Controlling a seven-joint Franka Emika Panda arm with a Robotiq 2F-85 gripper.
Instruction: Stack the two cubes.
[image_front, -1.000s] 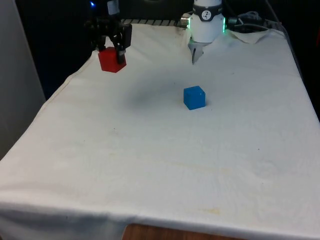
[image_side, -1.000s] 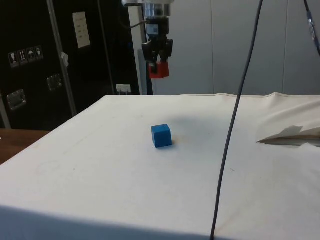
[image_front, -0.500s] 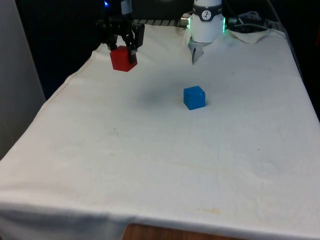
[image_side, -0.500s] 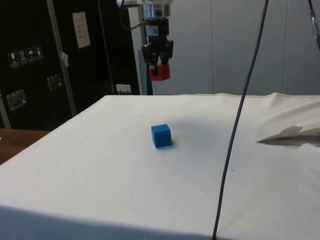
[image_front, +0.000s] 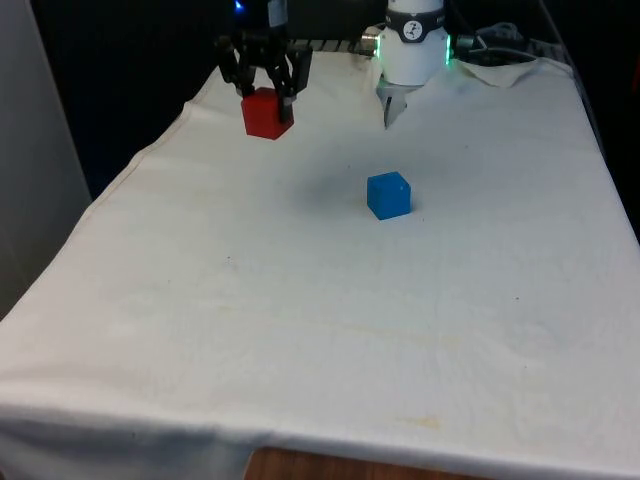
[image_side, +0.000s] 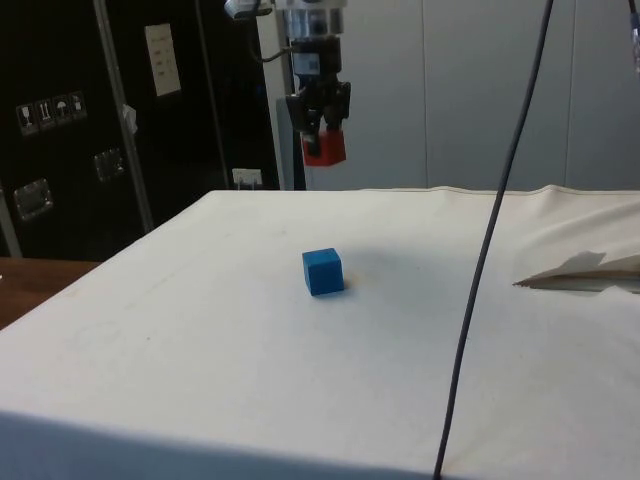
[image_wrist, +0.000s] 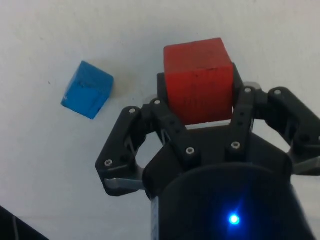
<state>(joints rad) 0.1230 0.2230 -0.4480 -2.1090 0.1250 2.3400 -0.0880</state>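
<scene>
red cube (image_front: 267, 112) pinched in the gripper (image_front: 266, 88), held above the cloth (image_front: 300, 300) — blue cube (image_front: 388, 194) sits well apart.

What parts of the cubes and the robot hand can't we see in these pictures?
- Red cube: in the wrist view the gripper grips its sides, so those faces are hidden.
- Red cube's underside: the front and side views look from above it.
- Blue cube: its bottom lies on the white cloth, and its far faces turn away from the front view.
- Arm above the gripper: cut off by the top edge in the front and side views.
</scene>
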